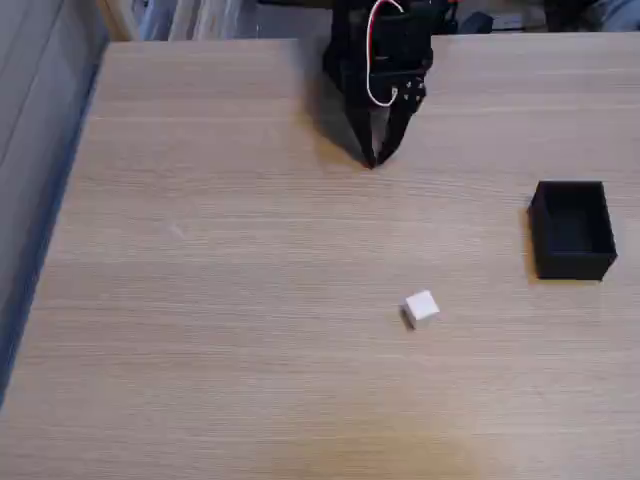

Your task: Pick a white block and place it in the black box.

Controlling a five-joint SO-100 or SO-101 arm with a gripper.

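Sits alone, the white block (pixel 421 308), on bare wood a little right of the desk's (pixel 220 300) middle and nearer the near edge than the far one, turned slightly askew, nothing touching it: free to be approached from above. Stands well apart, toward the right edge, the black box (pixel 571 229), open top up, apparently empty, ready as the drop point. Hangs by the far edge, near its middle, the claw (pixel 373 160), tips pointing down and meeting at a point close to the wood, so pressed together and pinching nothing. Looks like a start pose, with grasp not yet begun; needs spreading before any descent over the block.
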